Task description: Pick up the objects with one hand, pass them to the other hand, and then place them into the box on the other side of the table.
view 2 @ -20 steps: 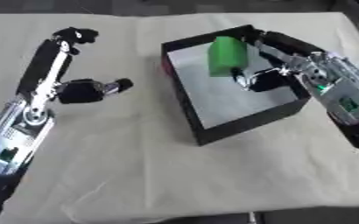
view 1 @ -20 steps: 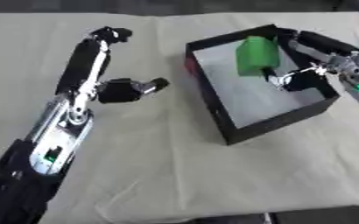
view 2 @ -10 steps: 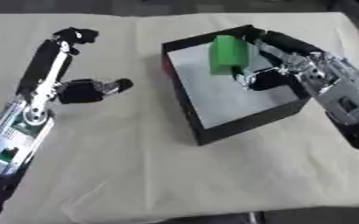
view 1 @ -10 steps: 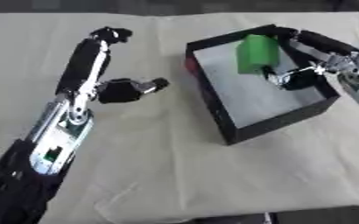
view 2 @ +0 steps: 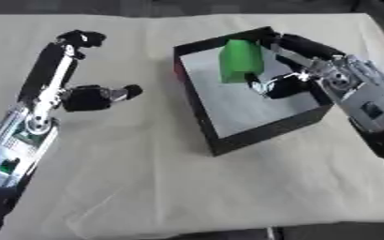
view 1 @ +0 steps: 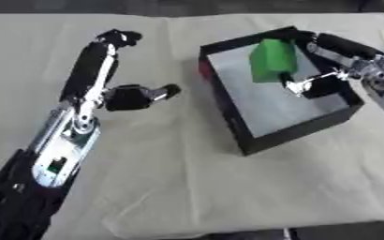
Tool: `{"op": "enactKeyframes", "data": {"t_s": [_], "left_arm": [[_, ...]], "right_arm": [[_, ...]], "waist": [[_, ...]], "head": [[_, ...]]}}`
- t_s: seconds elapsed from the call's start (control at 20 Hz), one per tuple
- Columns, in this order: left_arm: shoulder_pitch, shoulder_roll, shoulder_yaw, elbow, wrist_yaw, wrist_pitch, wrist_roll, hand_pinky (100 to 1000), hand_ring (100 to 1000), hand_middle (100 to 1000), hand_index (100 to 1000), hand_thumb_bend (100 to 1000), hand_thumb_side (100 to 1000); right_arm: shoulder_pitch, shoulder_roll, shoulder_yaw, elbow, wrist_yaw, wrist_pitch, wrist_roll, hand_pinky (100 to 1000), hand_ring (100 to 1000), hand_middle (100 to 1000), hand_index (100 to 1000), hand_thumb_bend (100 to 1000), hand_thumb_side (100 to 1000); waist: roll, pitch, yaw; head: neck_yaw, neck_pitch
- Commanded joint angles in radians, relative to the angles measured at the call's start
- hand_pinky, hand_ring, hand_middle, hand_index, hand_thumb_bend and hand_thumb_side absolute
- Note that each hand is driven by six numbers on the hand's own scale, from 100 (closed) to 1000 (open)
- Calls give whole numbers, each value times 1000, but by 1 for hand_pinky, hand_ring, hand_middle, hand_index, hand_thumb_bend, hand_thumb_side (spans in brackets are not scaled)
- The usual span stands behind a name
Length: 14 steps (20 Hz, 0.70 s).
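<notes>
A green block (view 2: 240, 60) is held tilted up over the far part of the black box (view 1: 298, 133), which has a pale floor. My right hand (view 2: 287, 87) reaches in from the right over the box. Its fingers lie along the block's upper right edge and its thumb sits just below the block, so the hand is shut on it. The block is clear of the box floor. My left hand (view 1: 121, 98) is out over the cloth to the left of the box, open and holding nothing, with its fingers (view 1: 97, 61) stretched toward the far side and its thumb pointing at the box.
A cream cloth (view 1: 195, 187) covers the table, with its front edge showing at the bottom. The box sits askew at the right, and a small red patch (view 1: 203, 70) marks its left outer wall. My left forearm (view 1: 60, 154) crosses the lower left.
</notes>
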Motion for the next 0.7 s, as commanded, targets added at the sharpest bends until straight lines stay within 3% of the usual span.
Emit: {"op": "enactKeyframes", "data": {"t_s": [0.05,0.3,0.45,0.55,0.6,0.7], "left_arm": [[-16,1,-2,-12,5,-2,1,737,804,703,826,823,462],[-17,2,-2,-12,5,-2,2,737,804,703,826,822,461],[-17,3,-3,-11,5,-3,2,736,803,703,826,823,463],[-17,3,-3,-11,5,-3,1,736,803,703,826,826,465],[-16,2,-3,-11,5,-2,1,736,803,703,826,828,466],[-16,2,-2,-11,5,-1,2,736,803,703,825,827,466]], "right_arm": [[-18,-21,-15,-9,0,24,-7,1000,1000,1000,1000,100,403],[-21,-21,-12,-15,-17,41,-12,1000,1000,1000,1000,100,384],[-19,-22,-9,-22,-36,29,-17,1000,1000,1000,1000,100,139],[-17,-22,-4,-25,-54,-1,-14,1000,1000,1000,1000,100,379],[-17,-21,-3,-25,-70,-17,-10,1000,1000,1000,1000,100,439],[-18,-17,-6,-21,-124,-44,-14,1000,1000,1000,1000,100,461]], "waist": [[9,-33,0],[7,-35,2],[7,-37,2],[7,-37,3],[7,-36,3],[7,-36,3]], "head": [[-2,5],[-1,2],[-1,-1],[1,-7],[2,-8],[5,-10]]}}
